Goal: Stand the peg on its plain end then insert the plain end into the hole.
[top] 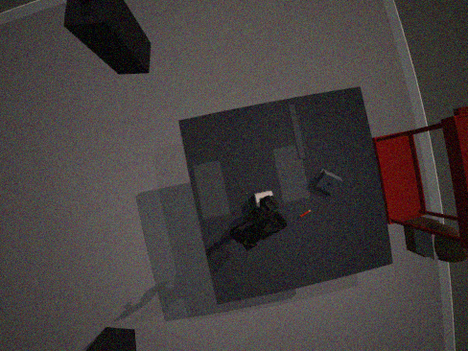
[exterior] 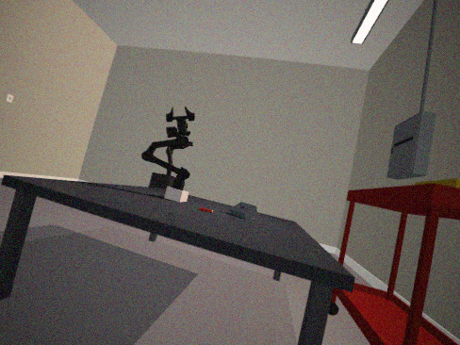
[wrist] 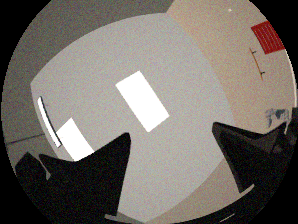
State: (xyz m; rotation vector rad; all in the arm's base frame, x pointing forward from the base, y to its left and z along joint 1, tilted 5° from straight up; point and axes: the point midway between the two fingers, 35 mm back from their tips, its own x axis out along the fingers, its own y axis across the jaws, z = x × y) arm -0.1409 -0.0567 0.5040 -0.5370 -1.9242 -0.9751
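Note:
The red peg [top: 305, 213] [exterior: 205, 209] lies flat on the dark table [top: 336, 245] [exterior: 264, 240]. A pale spot, which looks like its white band, shows at its end towards the upper right in the top view, and at its right end in the exterior view. The grey sloped panel [top: 332, 183] [exterior: 246, 211] stands on the table near the peg; a small dark spot on its face looks like the hole. My gripper [exterior: 179, 109] [wrist: 173, 132] is open and empty, pointing up high above the table, well away from the peg. The wrist view shows only ceiling and walls beyond the fingers.
A white block [top: 263, 196] [exterior: 176, 194] stands on the table beside the arm's base, on the peg's side. A red cart [top: 400, 179] [exterior: 391, 199] stands beyond the table edge on the panel's side. A grey box [exterior: 405, 151] hangs on the wall above it.

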